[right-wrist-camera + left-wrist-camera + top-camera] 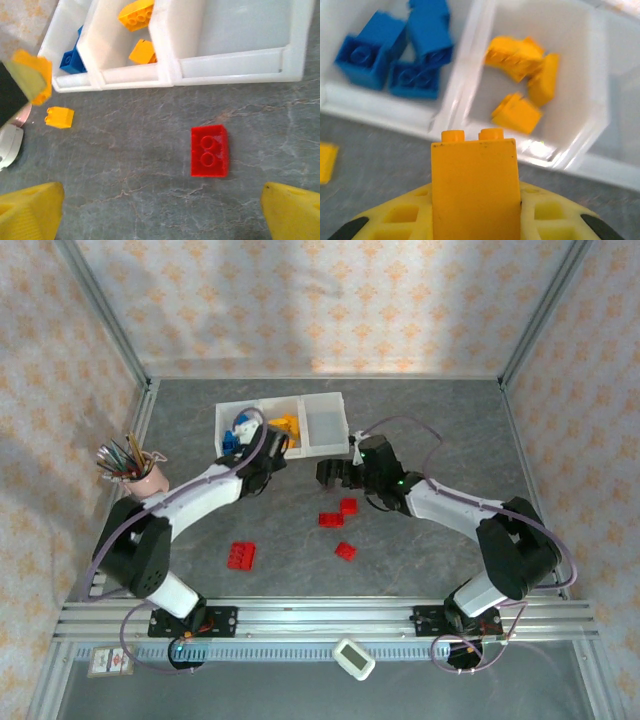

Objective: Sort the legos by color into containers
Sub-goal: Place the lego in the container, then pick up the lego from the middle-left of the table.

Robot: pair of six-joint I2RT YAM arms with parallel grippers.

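My left gripper (474, 200) is shut on an upright yellow-orange brick (474, 180), studs pointing at the tray of three white bins (470, 90). It hovers just in front of the tray (325, 425). The left bin holds blue bricks (395, 55), and the middle bin holds several yellow bricks (522, 75). The right bin (240, 25) looks bare. My right gripper (162, 215) is open above the table, with a red brick (210, 150) lying ahead of it, hollow underside up. A loose yellow brick (60, 117) sits on the table before the left bin. More red bricks (347, 506) (241, 555) lie nearer the arms.
A pink cup of pencils (135, 470) stands at the left, beside the left arm. A small white device (353, 658) lies on the front rail. Metal frame posts and patterned walls close in the table on three sides.
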